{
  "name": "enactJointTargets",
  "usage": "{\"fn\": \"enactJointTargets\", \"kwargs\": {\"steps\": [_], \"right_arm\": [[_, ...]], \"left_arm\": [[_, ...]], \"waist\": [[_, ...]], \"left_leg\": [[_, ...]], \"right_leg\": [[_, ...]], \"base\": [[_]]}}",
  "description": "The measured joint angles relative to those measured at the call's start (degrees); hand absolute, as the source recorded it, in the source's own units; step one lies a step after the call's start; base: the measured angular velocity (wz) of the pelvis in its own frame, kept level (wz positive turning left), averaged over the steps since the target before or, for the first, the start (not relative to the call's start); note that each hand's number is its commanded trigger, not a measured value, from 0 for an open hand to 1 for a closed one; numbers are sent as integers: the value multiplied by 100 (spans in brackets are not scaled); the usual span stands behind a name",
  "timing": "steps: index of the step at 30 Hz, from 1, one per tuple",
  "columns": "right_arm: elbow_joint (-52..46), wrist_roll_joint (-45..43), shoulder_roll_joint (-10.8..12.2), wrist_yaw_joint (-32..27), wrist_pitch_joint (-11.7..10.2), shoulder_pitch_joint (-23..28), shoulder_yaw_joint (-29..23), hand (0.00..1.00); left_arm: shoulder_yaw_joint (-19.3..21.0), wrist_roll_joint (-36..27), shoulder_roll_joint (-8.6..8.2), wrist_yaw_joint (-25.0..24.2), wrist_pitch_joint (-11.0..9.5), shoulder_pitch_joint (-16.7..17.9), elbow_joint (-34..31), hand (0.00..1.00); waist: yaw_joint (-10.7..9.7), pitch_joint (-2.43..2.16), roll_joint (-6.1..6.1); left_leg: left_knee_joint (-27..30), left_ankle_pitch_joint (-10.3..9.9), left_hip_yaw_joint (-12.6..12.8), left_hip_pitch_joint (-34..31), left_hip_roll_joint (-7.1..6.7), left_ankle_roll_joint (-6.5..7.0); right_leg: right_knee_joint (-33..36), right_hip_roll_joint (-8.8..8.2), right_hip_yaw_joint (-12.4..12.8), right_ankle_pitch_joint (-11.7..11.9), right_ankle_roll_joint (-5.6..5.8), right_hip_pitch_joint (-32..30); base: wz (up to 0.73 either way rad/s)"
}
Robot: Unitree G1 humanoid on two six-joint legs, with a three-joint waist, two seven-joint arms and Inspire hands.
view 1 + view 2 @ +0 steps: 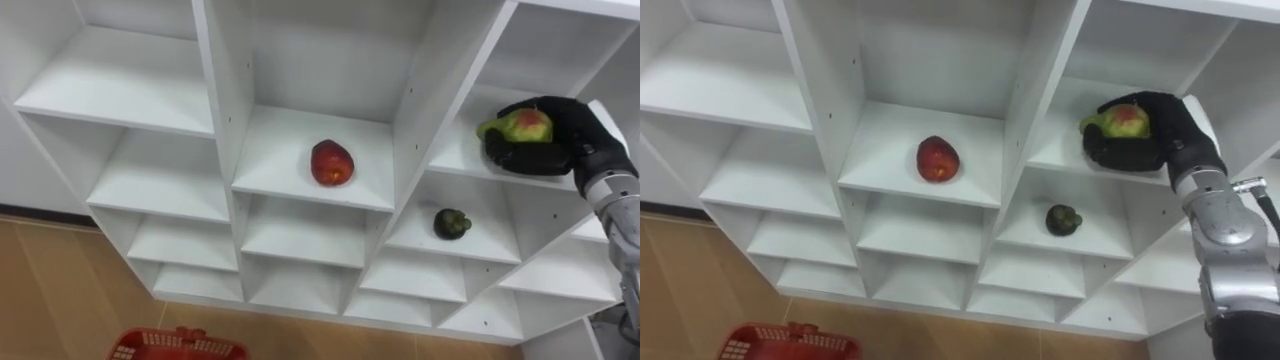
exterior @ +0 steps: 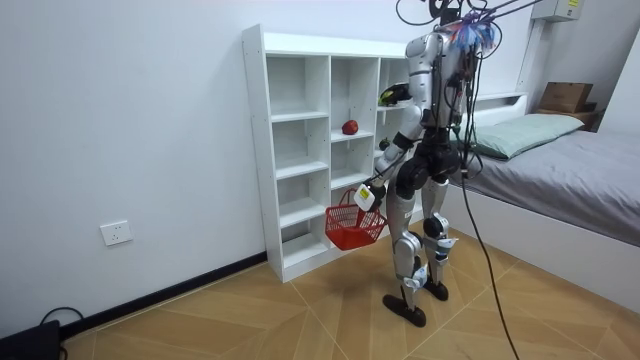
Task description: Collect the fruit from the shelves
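Here, the robot stands facing the white shelf unit [image 1: 222, 110], close in front of its right-hand columns. Its right arm is raised to the upper compartment of the unit's right column. There the right hand [image 1: 562, 138] is curled round a green-and-red fruit [image 1: 528, 124], fingers and thumb wrapped about it. The fruit sits at the front edge of that shelf board, and it cannot be told whether it rests on the board or is lifted. A red fruit [image 1: 332, 163] lies alone in the middle column, on a lower shelf. A small dark green fruit [image 1: 451, 223] lies in the right column, one compartment below the grasped one. In the room view the left hand [image 2: 363, 188] is low in front of the unit's lower shelves, closed on the handle of a red basket [image 2: 355, 226] that hangs from it
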Motion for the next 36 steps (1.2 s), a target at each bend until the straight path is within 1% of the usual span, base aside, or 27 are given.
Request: {"fn": "enactJointTargets", "kwargs": {"steps": [2,4,6,7,10,14,15,16,20,22,25,27,29,32,36], "right_arm": [[-353,-61,0,-7,0,86,19,100],[-908,-206,0,-5,-16,296,103,100],[-1226,-228,1,29,-27,479,134,100],[-1293,-228,2,58,-26,529,139,100],[-1709,-226,3,203,-10,893,142,100],[-2005,-225,3,397,-8,1153,119,100],[-2164,-226,3,418,-7,1284,92,100],[-2354,-216,4,451,-7,1386,98,100],[-2740,-189,11,576,-7,1535,99,100],[-2994,-147,13,605,-7,1590,99,100],[-3363,-145,26,741,-3,1650,99,100],[-3510,-144,26,793,0,1737,99,100],[-3610,-147,27,908,48,1837,111,100],[-3627,-144,27,1133,157,1874,180,100],[-3613,-211,30,1535,184,2083,344,100]], "left_arm": [[-5,3,-1,7,0,-1,10,100],[-14,0,-1,41,-2,-18,17,100],[-25,-1,-1,67,-3,-32,25,100],[-26,-2,-1,78,-2,-29,25,100],[-17,2,0,143,-1,-26,23,100],[-14,0,-5,144,-3,-46,22,100],[-16,-10,-13,141,-5,-72,24,100],[-18,-11,-14,146,-11,-128,44,100],[-21,-18,-14,163,-37,-267,121,100],[-25,-115,-14,167,-37,-308,120,100],[-25,-120,-14,169,-35,-352,92,100],[-26,-120,-14,166,-34,-351,13,100],[-35,-121,-14,163,-30,-354,-91,100],[-87,-226,10,165,-25,-370,-280,100],[-120,-232,24,166,-27,-547,-348,100]], "waist": [[-24,-7,21],[-76,-16,34],[-86,-16,35],[-95,-17,34],[-137,-17,35],[-170,-20,36],[-170,-35,35],[-172,-32,35],[-203,-33,27],[-228,-34,25],[-305,-45,7],[-310,-42,-13],[-287,-48,-25],[-235,-42,-20],[-134,-36,-29]], "left_leg": [[3,0,2,-8,0,0],[6,0,2,-3,1,0],[9,0,1,-9,-2,0],[11,0,2,-9,-3,0],[12,0,3,-39,-4,1],[11,0,34,-32,6,0],[11,1,47,-50,7,0],[10,3,57,-67,8,1],[-6,4,131,-64,16,1],[-14,4,154,-63,18,1],[-20,4,185,-73,22,1],[-24,4,195,-80,23,1],[-33,4,208,-76,23,1],[-56,4,244,-58,24,2],[-63,5,306,-32,32,3]], "right_leg": [[-1,-2,-15,0,0,0],[-1,-5,-46,0,0,13],[-1,-10,-53,0,0,15],[0,-12,-53,0,0,17],[2,-12,-18,0,0,15],[10,1,27,1,-1,-4],[33,0,27,1,-2,-62],[35,1,31,8,-12,-86],[35,9,88,10,-16,-91],[36,11,102,11,-16,-105],[37,11,104,18,-18,-161],[24,13,106,25,-18,-169],[20,16,150,27,-15,-174],[10,22,186,43,-7,-187],[13,31,233,47,-10,-191]], "base": [[2],[5],[2],[0],[0],[-4],[-8],[-7],[-9],[-6],[-5],[-2],[-3],[-8],[-6]]}}
